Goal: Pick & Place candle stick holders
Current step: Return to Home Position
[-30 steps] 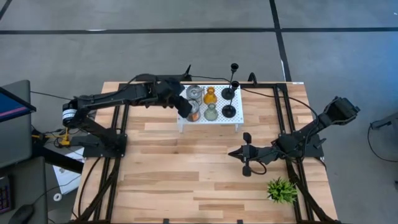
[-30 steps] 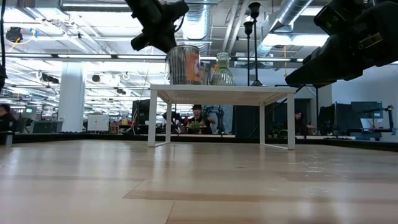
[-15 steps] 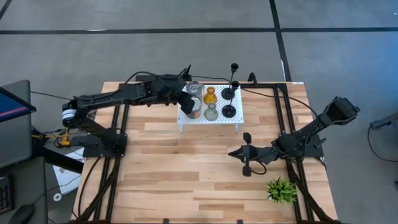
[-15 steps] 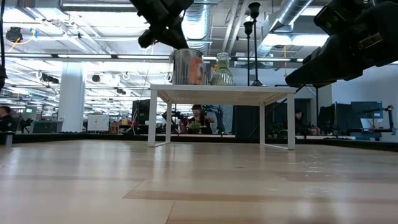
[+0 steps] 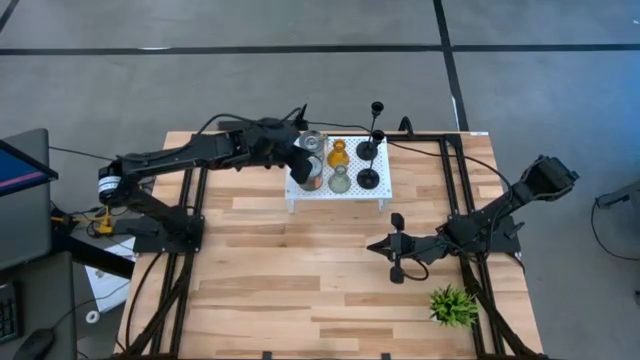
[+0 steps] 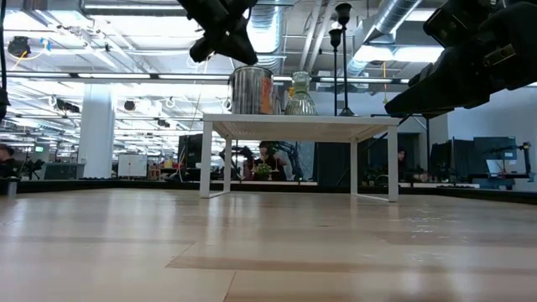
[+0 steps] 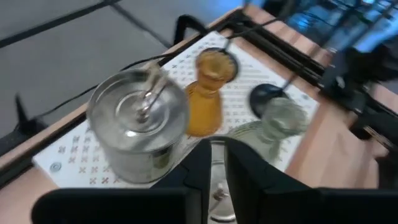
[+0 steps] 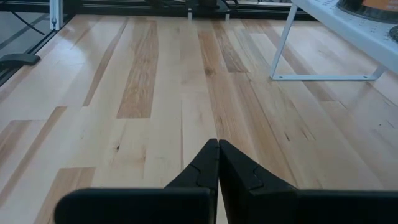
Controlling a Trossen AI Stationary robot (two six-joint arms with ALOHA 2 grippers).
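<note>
Six holders crowd the stand — left gripper over its edge.

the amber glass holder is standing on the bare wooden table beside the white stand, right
No. The amber glass candle holder stands on top of the white perforated stand, not on the bare wooden table beside it; the high view shows this.

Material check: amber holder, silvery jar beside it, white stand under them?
Amber holder: looks like glossy translucent glass; light glows through it. Silvery jar: probably polished metal, given bright reflections on its top, though mirrored glass is possible. White stand: likely matte painted sheet metal with a punched pattern; plastic is possible.
</note>
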